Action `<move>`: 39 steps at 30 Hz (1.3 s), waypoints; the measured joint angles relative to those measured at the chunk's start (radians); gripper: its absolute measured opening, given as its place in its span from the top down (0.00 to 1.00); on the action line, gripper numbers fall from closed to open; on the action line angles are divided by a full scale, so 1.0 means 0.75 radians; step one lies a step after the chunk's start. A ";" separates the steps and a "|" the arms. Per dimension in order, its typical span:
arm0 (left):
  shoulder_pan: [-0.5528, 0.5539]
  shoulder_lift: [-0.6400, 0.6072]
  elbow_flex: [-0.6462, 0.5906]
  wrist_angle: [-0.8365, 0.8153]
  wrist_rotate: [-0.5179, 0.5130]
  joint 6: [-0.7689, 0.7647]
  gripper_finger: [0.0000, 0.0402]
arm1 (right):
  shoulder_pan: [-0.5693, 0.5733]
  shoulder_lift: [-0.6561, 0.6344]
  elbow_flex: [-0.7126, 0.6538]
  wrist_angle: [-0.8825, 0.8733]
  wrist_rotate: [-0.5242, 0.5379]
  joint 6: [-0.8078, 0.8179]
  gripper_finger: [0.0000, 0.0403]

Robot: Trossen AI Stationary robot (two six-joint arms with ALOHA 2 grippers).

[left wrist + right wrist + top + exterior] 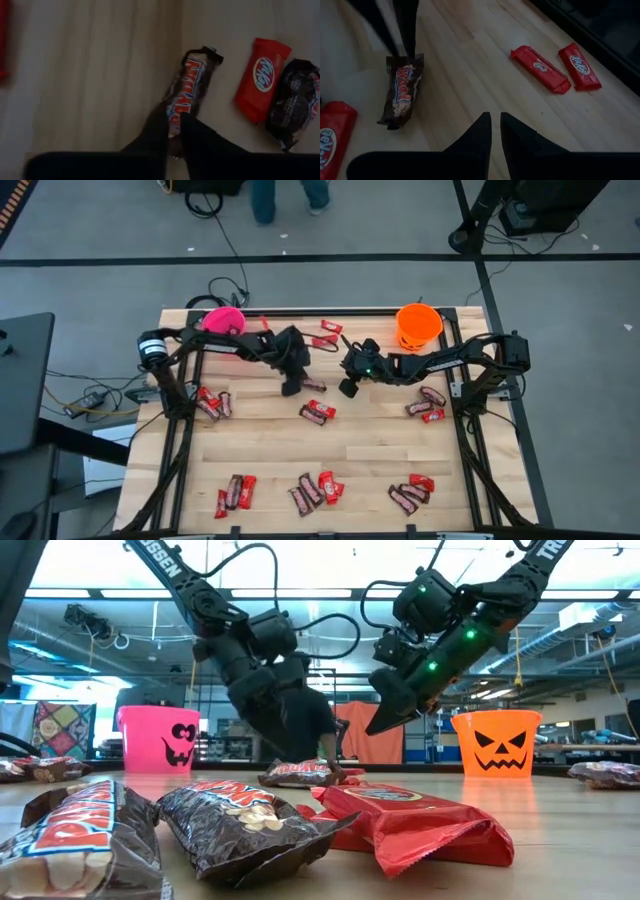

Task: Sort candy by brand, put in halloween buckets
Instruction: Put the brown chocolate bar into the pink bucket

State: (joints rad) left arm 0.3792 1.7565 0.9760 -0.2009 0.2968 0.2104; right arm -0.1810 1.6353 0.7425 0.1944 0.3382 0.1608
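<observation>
A dark brown wrapped candy bar (pixel 192 82) lies flat on the wooden table near its middle (pixel 314 385). My left gripper (pixel 173 122) has come down over one end of it (pixel 322 755). My right gripper (pixel 495 120) hovers above the table to the right of that bar (pixel 348 388), shut and empty. The pink bucket (pixel 224 320) stands at the far left corner and the orange bucket (pixel 418 325) at the far right. Red and brown bars lie scattered over the table. My left gripper does not hold the brown bar yet; its two fingers are just over the wrapper end (pixel 175 117), starting to open. The fingers come from above, slanting down, roughly in line with the bar's length. The bar still lies flat on the table (pixel 402 90).
A red bar (pixel 262 77) and a dark one (pixel 295 105) lie close beside the bar under my left gripper. Two red bars (pixel 540 70) lie toward the far edge. More candy sits at the left (pixel 212 402), at the right (pixel 427 405) and along the near edge (pixel 318 490). A person's legs (pixel 290 195) stand beyond the table.
</observation>
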 joint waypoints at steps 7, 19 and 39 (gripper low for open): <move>-0.018 0.055 0.000 0.045 -0.006 0.017 0.51 | 0.000 0.000 0.000 -0.002 -0.001 0.001 0.86; -0.045 0.074 0.000 0.041 -0.062 0.134 0.24 | 0.000 0.000 0.000 0.010 -0.026 0.001 0.86; -0.086 0.123 0.018 0.066 -0.190 0.091 0.64 | 0.004 0.000 0.000 0.037 -0.036 0.005 0.86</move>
State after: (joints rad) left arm 0.3149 1.8488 0.9895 -0.1517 0.1543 0.2785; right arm -0.1777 1.6356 0.7425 0.2222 0.3114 0.1642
